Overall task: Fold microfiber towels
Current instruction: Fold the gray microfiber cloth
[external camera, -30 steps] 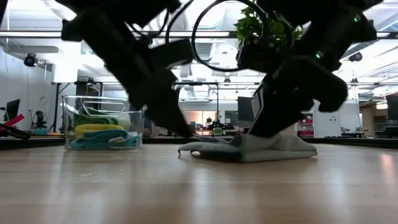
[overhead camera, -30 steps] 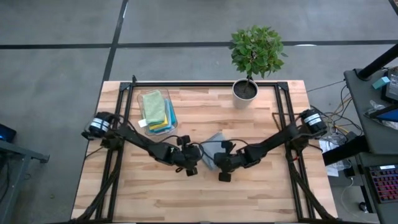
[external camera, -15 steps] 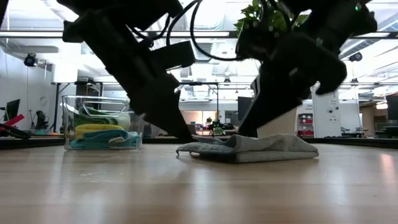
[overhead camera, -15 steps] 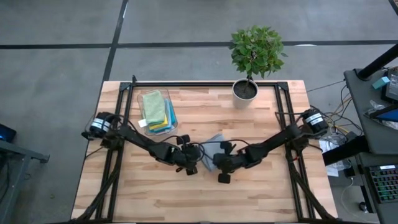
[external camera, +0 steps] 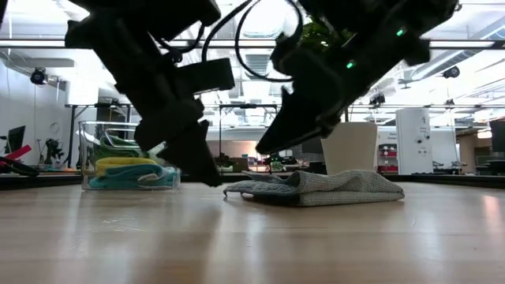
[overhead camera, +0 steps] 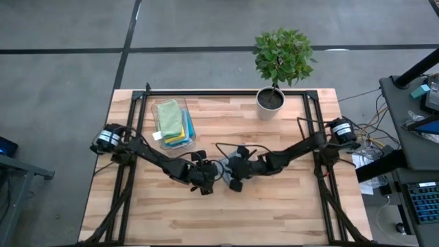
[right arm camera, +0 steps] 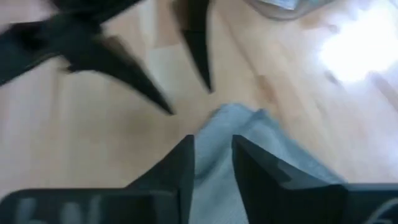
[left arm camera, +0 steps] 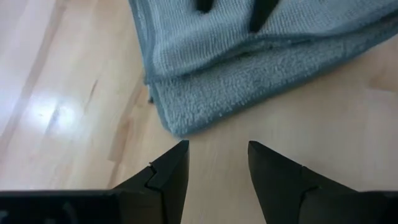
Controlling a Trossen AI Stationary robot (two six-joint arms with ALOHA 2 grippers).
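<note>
Bare wooden table point(overhead camera: 274, 206) around folded grey towel point(external camera: 331, 188)

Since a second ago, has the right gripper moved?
Yes. In the high view the right gripper has shifted left, away from the potted plant, moving over the grey towel, now close to the left gripper.

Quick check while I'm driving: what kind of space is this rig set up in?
Most likely an open lab or workshop floor, not a home. The butcher-block table stands on bare grey concrete, the low view shows exposed ceiling beams and strip lights, and a bench with cables and a keyboard sits alongside.
</note>
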